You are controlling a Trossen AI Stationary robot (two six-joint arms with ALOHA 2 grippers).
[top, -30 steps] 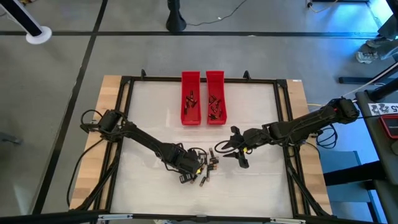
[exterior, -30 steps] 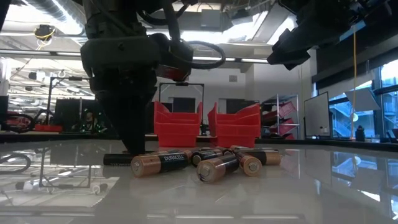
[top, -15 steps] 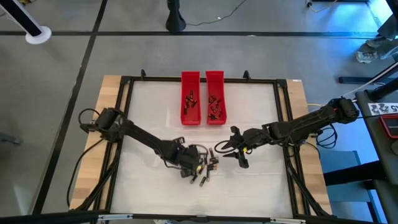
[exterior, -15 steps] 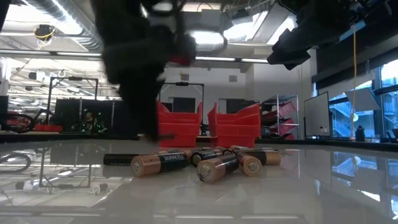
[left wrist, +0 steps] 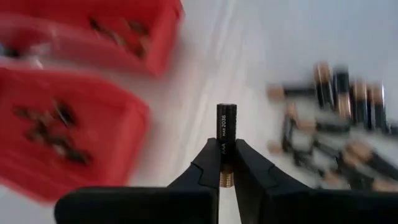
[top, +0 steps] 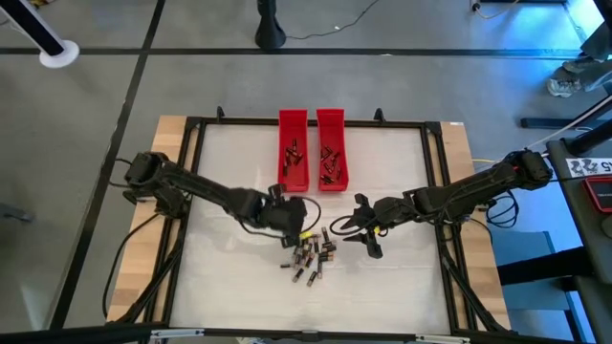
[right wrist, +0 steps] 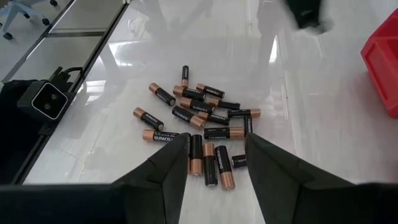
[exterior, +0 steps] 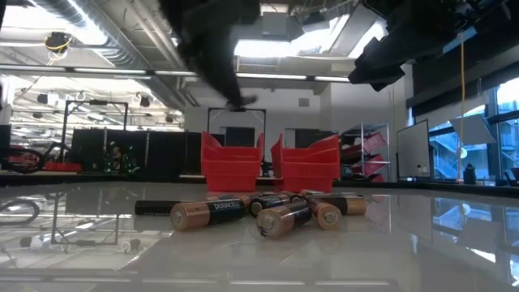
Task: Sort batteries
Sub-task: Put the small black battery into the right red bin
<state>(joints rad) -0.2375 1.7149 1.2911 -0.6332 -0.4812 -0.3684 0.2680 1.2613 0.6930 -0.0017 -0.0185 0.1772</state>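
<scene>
My left gripper is shut on one slim dark battery with a coppery end. It hangs above the table between the battery pile and the two red trays. In the low view it is a blur high above the pile. My right gripper is open and empty, above the right side of the pile. In its wrist view its fingers stand apart over several loose batteries lying on their sides. My left gripper pinches the battery near its coppery end between its two fingers. The battery lies along the fingers and its dark end sticks out beyond their tips. It is lifted clear of the table.
Both red trays hold several small batteries and stand side by side at the table's far middle. They also show in the left wrist view. A black frame rims the white table top. Bare table lies to the left and right of the pile.
My left gripper has risen from the left side of the pile and gone toward the table's far edge, nearer the red trays, carrying the slim battery clear of the table. The pile stays in place. My right gripper has kept still.
</scene>
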